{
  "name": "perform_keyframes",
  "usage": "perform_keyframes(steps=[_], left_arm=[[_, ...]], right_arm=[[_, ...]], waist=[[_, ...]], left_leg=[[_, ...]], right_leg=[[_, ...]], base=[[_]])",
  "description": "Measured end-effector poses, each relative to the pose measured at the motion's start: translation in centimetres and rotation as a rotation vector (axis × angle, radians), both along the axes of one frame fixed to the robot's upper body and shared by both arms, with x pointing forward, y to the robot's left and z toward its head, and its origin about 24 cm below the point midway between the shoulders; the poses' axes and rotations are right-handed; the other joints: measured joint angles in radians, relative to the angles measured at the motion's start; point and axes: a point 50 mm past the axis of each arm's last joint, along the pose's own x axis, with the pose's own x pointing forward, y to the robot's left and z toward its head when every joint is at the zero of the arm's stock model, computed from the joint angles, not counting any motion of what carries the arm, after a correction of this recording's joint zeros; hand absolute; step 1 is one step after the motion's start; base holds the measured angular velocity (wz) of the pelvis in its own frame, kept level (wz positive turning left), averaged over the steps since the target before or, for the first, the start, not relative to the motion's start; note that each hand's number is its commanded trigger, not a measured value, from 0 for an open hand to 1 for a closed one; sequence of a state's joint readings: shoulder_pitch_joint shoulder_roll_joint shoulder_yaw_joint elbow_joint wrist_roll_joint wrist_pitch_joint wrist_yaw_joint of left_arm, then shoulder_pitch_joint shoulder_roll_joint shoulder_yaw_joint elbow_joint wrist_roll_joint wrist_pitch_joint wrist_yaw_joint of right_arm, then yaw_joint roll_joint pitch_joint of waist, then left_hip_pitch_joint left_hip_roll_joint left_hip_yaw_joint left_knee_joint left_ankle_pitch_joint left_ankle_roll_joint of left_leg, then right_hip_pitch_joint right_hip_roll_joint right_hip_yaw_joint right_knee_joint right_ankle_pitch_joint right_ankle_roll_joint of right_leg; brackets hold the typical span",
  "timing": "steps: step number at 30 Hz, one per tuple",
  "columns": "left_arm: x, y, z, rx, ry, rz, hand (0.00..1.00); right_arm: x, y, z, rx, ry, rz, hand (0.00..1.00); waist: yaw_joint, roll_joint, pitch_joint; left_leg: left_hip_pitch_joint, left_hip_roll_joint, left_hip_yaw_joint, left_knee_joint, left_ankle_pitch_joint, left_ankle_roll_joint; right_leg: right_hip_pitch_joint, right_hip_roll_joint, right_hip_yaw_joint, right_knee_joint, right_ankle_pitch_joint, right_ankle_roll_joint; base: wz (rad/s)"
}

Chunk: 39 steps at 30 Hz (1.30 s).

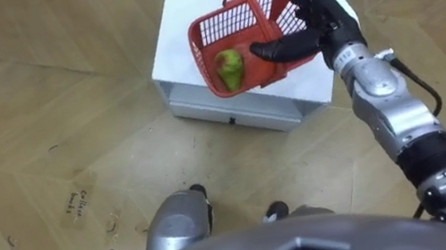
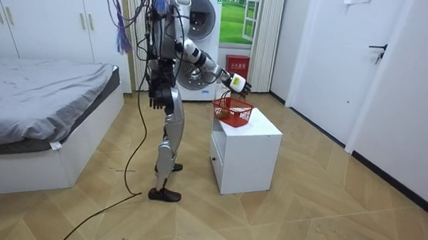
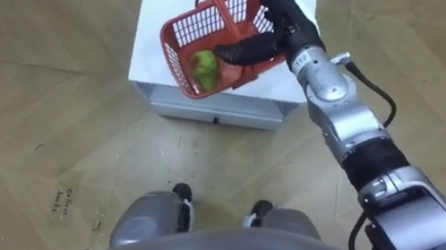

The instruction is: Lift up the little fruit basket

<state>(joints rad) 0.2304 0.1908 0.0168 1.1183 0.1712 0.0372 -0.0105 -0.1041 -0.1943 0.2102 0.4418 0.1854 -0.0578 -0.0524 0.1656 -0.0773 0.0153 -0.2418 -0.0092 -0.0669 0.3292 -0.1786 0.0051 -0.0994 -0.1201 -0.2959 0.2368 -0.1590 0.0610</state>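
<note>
Stands on a herringbone wooden floor [image 1: 37,101] just beside a low white box-shaped cabinet [image 1: 177,42], facing it. Holds the right hand [image 1: 313,14] out over the right end of a red plastic lattice basket [image 1: 220,24], which sits on the cabinet's top. Shows fingers straight and apart, thumb stretched across the basket's mouth, clamped on nothing. Cannot tell whether the hand is touching the rim or hovering just above it. Lets the left hand [image 2: 156,98] hang at the side in the room view, fully open.

Inside the basket, toward the near left corner: one green rounded fruit [image 1: 230,67].

Probably weighs little. Looks like thin moulded plastic, stiff enough to hold shape yet apt to flex at the walls, and smooth enough to slip in a loose hold. Likely tips toward the fruit's end if lifted by a wall or the rim. Best taken at the middle of the upright hoop handle [image 1: 258,10], just left of the right hand, with fingers curled under the bar. Needs no hard squeeze. Calls for a straight, even lift to stop the fruit rolling.
</note>
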Motion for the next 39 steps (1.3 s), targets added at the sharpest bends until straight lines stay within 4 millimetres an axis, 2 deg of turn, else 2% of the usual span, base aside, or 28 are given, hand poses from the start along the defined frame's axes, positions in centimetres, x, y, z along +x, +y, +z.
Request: perform_keyframes(steps=[3, 6, 9, 16, 20, 22, 25, 29, 31, 32, 33, 34, 36, 39], left_arm=[[0.0, -0.3, -0.1, -0.008, -0.006, 0.025, 0.0], [-0.1, -0.3, -0.1, -0.01, 0.0, 0.027, 0.0], [-0.2, -0.3, -0.1, -0.012, 0.003, 0.029, 0.0], [-0.9, -0.7, -0.2, -0.018, 0.023, 0.037, 0.0], [-1.1, -0.6, -0.2, -0.016, 0.026, 0.048, 0.0], [-1.1, -0.5, -0.2, -0.014, 0.024, 0.056, 0.0], [-1.2, -0.4, -0.1, -0.009, 0.019, 0.067, 0.0], [-1.1, -0.3, -0.1, -0.002, 0.012, 0.072, 0.0], [-0.9, -0.2, 0.0, 0.012, 0.001, 0.073, 0.0], [-0.7, -0.1, 0.0, 0.024, -0.007, 0.079, 0.0], [-0.6, -0.1, 0.0, 0.037, -0.012, 0.08, 0.0], [-0.5, -0.1, 0.0, 0.041, -0.019, 0.079, 0.0], [0.0, 0.0, 0.1, 0.061, -0.052, 0.076, 0.0], [0.2, 0.0, 0.2, 0.069, -0.067, 0.074, 0.0]], right_arm=[[-0.5, -0.4, 0.0, -0.009, -0.004, -0.012, 0.0], [-0.3, -0.8, 1.4, 0.004, -0.07, -0.031, 0.0], [-0.1, -0.9, 2.6, 0.025, -0.123, -0.042, 0.0], [-0.6, -0.9, 3.2, 0.047, -0.152, -0.043, 0.0], [-0.6, -1.2, 3.4, 0.051, -0.162, -0.045, 0.0], [-0.9, -1.7, 3.9, 0.058, -0.186, -0.073, 0.0], [-1.7, -2.3, 3.5, 0.05, -0.173, -0.11, 0.0], [-3.6, -3.4, 1.4, -0.011, -0.092, -0.177, 0.0], [-5.0, -4.1, -0.3, -0.044, -0.017, -0.219, 0.0], [-6.0, -4.5, -1.8, -0.056, 0.047, -0.246, 0.0], [-7.2, -5.0, -3.5, -0.089, 0.128, -0.273, 0.0], [-7.9, -5.2, -4.2, -0.109, 0.163, -0.282, 0.0], [-10.5, -5.9, -6.4, -0.155, 0.287, -0.321, 0.0], [-13.6, -6.9, -8.9, -0.232, 0.448, -0.344, 0.0]], waist=[[-0.008, 0.002, -0.0004], [-0.024, 0.007, -0.0013], [-0.039, 0.013, -0.0064], [-0.052, 0.035, -0.0084], [-0.074, 0.035, -0.0095], [-0.082, 0.033, -0.0136], [-0.084, 0.029, -0.0168], [-0.104, 0.028, -0.0166], [-0.112, 0.031, -0.0161], [-0.124, 0.031, -0.0132], [-0.135, 0.031, -0.0154], [-0.136, 0.032, -0.0149], [-0.14, 0.038, -0.0124], [-0.146, 0.045, -0.013]], left_leg=[[0.03, 0.002, 0.012, -0.018, 0.0, 0.0], [0.045, 0.004, 0.02, -0.024, 0.0, 0.0], [0.048, 0.004, 0.022, -0.024, -0.001, 0.0], [0.115, 0.004, 0.045, -0.049, -0.001, 0.002], [0.149, 0.004, 0.049, -0.067, -0.001, 0.0], [0.157, 0.004, 0.055, -0.072, 0.001, 0.0], [0.175, 0.004, 0.057, -0.079, 0.001, 0.0], [0.202, 0.005, 0.065, -0.104, 0.001, 0.0], [0.211, 0.005, 0.067, -0.11, 0.0, 0.0], [0.216, 0.005, 0.067, -0.113, 0.0, 0.0], [0.219, 0.004, 0.067, -0.117, -0.001, 0.001], [0.219, 0.004, 0.067, -0.118, -0.001, 0.001], [0.222, 0.005, 0.074, -0.125, -0.001, 0.001], [0.233, 0.005, 0.081, -0.13, -0.001, 0.001]], right_leg=[[0.019, -0.001, 0.005, -0.002, 0.0, 0.0], [0.028, 0.0, 0.01, -0.003, 0.0, 0.0], [0.032, 0.0, 0.01, -0.003, 0.0, 0.0], [0.077, 0.001, 0.045, -0.01, 0.0, 0.001], [0.102, 0.001, 0.048, -0.019, -0.002, 0.005], [0.106, 0.002, 0.052, -0.029, -0.002, 0.005], [0.118, 0.001, 0.052, -0.034, -0.002, 0.006], [0.131, 0.001, 0.049, -0.037, -0.002, 0.006], [0.139, 0.001, 0.046, -0.039, -0.002, 0.006], [0.149, 0.001, 0.046, -0.046, -0.002, 0.006], [0.155, 0.001, 0.046, -0.051, -0.002, 0.007], [0.154, 0.001, 0.046, -0.051, -0.003, 0.007], [0.152, 0.001, 0.049, -0.052, -0.004, 0.009], [0.158, 0.001, 0.05, -0.052, -0.005, 0.011]], base=[[-0.12], [-0.08], [0.0], [-0.12], [-0.03], [-0.05], [-0.03], [-0.06], [0.0], [0.0], [0.0], [0.0], [-0.1], [-0.08]])
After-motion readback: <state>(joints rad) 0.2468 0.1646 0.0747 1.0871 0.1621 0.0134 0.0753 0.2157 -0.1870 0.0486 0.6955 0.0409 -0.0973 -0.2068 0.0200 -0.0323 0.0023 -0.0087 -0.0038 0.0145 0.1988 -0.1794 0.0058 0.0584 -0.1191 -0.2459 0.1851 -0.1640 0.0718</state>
